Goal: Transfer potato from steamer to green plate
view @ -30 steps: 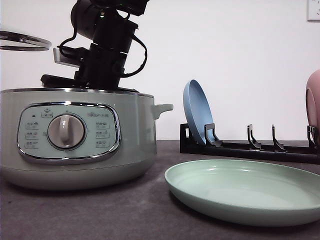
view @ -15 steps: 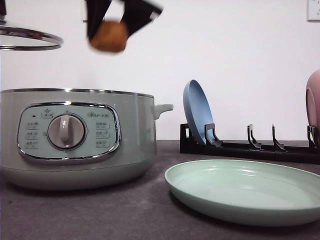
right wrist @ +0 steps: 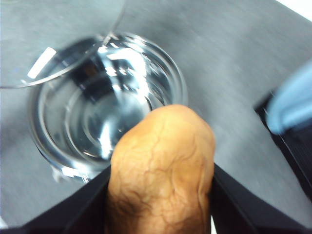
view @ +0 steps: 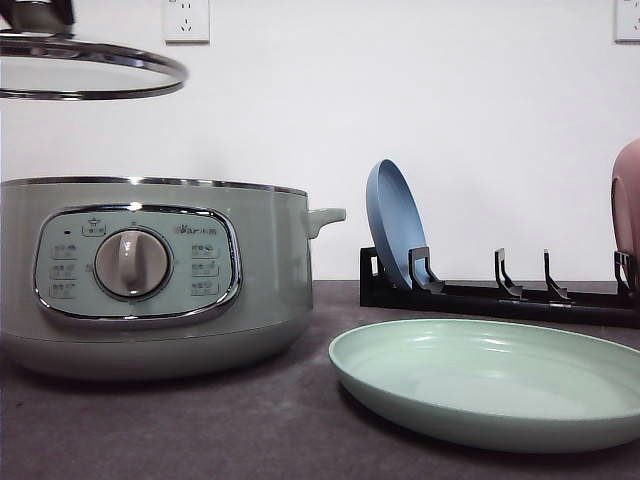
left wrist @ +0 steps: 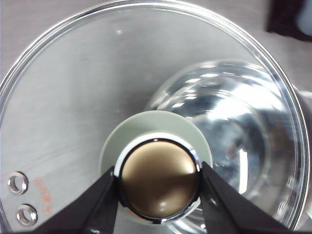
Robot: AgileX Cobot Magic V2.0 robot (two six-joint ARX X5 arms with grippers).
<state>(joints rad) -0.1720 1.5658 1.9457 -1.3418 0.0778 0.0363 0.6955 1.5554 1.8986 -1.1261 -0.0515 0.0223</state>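
Note:
The pale green steamer point(view: 150, 275) stands uncovered on the left of the table. Its glass lid point(view: 90, 75) hangs above its left side, with my left gripper point(left wrist: 158, 197) shut on the lid's bronze knob point(left wrist: 158, 178). In the right wrist view my right gripper point(right wrist: 161, 212) is shut on the orange-brown potato point(right wrist: 163, 165), high above the steamer's shiny bowl point(right wrist: 105, 105). The potato fills the gap between the black fingers point(right wrist: 90, 207). The green plate point(view: 490, 378) lies flat at the front right, to the right of the steamer, with nothing on it.
A black dish rack point(view: 500, 295) runs along the back right. A blue plate point(view: 395, 225) stands upright in it and a pink plate point(view: 627, 205) shows at the right edge. Grey tabletop lies between steamer and plate.
My right arm has lifted out of the steamer with the potato and risen past the top of the front view. The held lid has shifted to the right over the steamer.

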